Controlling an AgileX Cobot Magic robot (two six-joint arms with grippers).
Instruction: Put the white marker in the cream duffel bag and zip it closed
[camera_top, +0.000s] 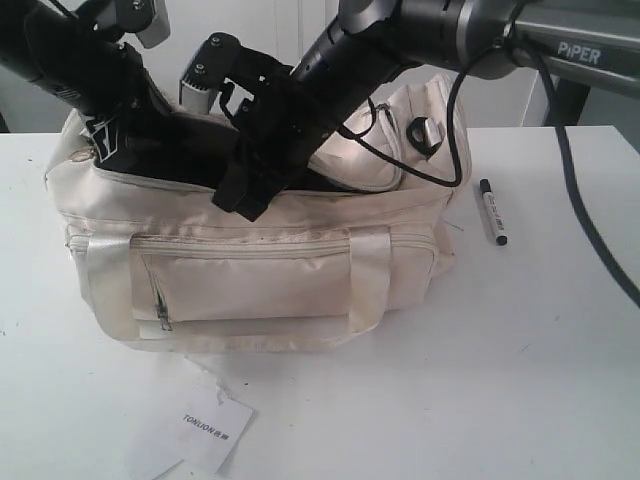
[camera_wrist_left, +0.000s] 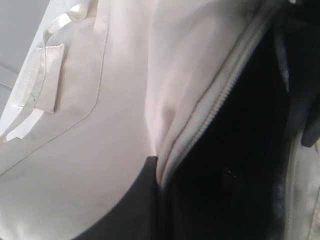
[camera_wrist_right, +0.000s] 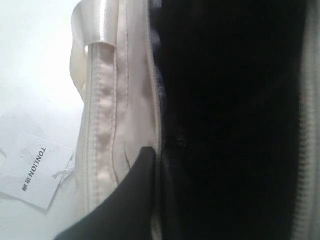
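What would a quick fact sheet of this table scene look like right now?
Bag: cream duffel bag, top unzipped, on the white table
Marker: white marker lying on the table beside the bag, not inside
Right tool: shut on the bag's front rim
Left tool: at the opening's other end, shut
Loose item: paper tag in front of bag

The exterior camera faces the cream duffel bag (camera_top: 250, 270) frontally, from slightly above the worktop (camera_top: 520, 380). Wrist cameras ride close behind the left end effector (camera_top: 110, 148) and right end effector (camera_top: 238, 198), both peering into the bag's dark mouth.
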